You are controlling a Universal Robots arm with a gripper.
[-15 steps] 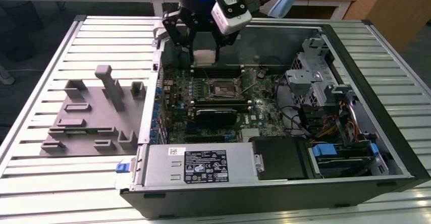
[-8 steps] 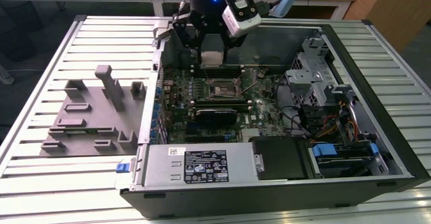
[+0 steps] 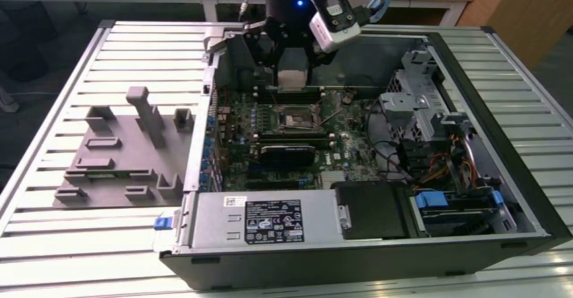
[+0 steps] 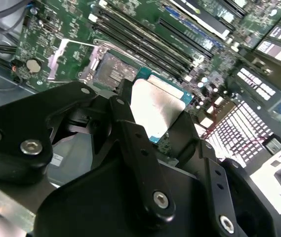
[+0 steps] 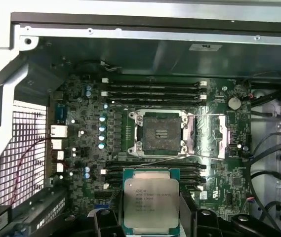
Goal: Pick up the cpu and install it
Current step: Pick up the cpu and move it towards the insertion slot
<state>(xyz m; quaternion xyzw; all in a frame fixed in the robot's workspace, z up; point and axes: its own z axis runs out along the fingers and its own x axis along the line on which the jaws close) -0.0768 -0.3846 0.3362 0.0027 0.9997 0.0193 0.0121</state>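
Observation:
The cpu point(image 5: 151, 197) is a flat square chip with a pale silver top and a thin green rim. My gripper point(image 5: 151, 219) is shut on it, one black finger point(image 5: 105, 223) on each of two opposite edges. In the exterior view the gripper point(image 3: 292, 82) hangs inside the open computer case, above the memory slots just behind the black socket point(image 3: 296, 118). The socket point(image 5: 160, 133) lies bare on the green motherboard, its metal load plate point(image 5: 207, 136) folded open to one side. In the second wrist view the cpu point(image 4: 155, 106) sits tilted over the board, near the socket point(image 4: 113, 69).
The case point(image 3: 528, 197) lies on its side on a slatted metal table point(image 3: 134, 43). A grey moulded fixture tray point(image 3: 125, 154) rests at the exterior view's left. A power supply point(image 3: 268, 221) fills the case's near edge; drive cages and cables point(image 3: 421, 110) crowd the right.

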